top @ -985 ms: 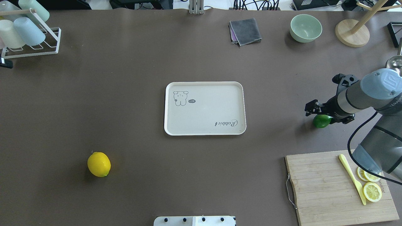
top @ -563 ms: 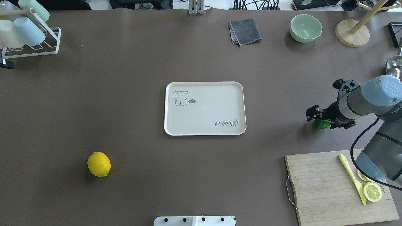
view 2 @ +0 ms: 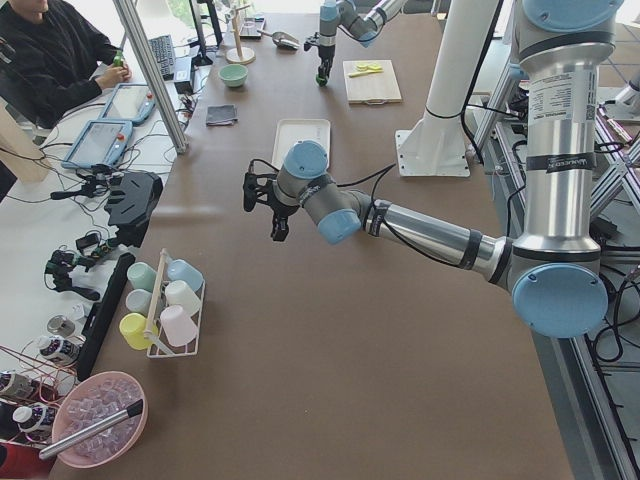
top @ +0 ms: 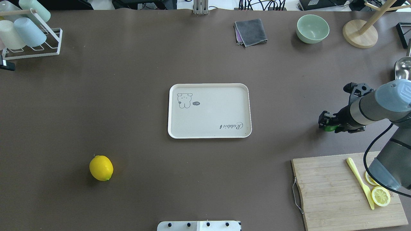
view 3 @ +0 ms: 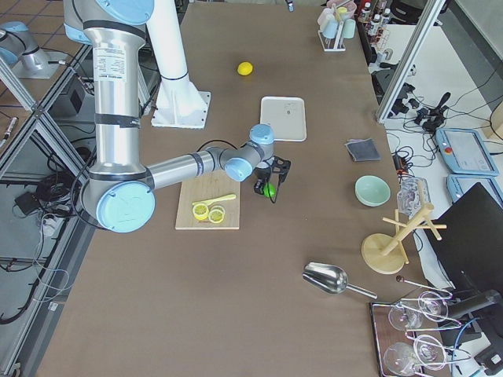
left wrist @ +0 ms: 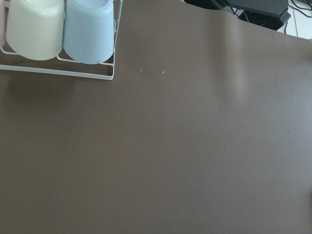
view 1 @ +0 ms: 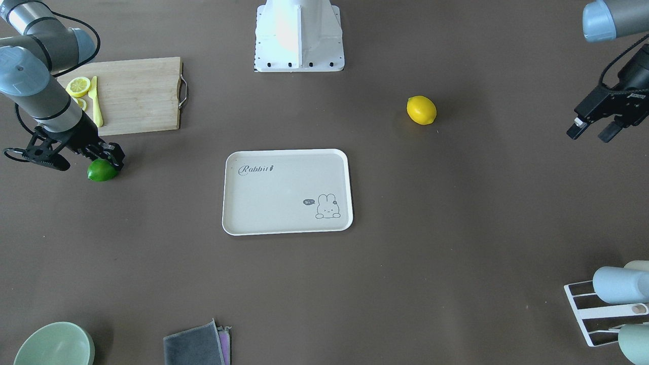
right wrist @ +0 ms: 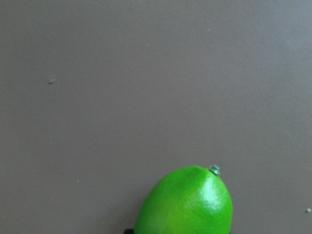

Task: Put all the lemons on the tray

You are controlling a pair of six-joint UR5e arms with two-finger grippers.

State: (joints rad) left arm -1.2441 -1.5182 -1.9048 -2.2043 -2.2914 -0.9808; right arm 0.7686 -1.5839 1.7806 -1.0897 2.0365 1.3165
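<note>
The green lemon (top: 328, 128) lies on the brown table at the right, mostly hidden under my right gripper (top: 324, 124). In the front-facing view the gripper (view 1: 108, 160) is low over the green lemon (view 1: 102, 171), with its jaws closed on it. The right wrist view shows the lemon (right wrist: 187, 202) at the bottom edge. The yellow lemon (top: 101, 167) lies alone at the near left. The cream tray (top: 208, 85) sits empty in the middle. My left gripper (view 1: 588, 137) is open and empty, high at the far left.
A wooden cutting board (top: 330, 192) with lemon slices (top: 380, 195) and a yellow knife (top: 359, 181) lies near the right arm. A green bowl (top: 312, 28), a grey cloth (top: 250, 32), a wooden stand (top: 359, 33) and a cup rack (top: 32, 35) line the far edge.
My right gripper has closed on the green lemon, which is now mostly covered in the overhead view. The yellow lemon and the tray have not moved.
</note>
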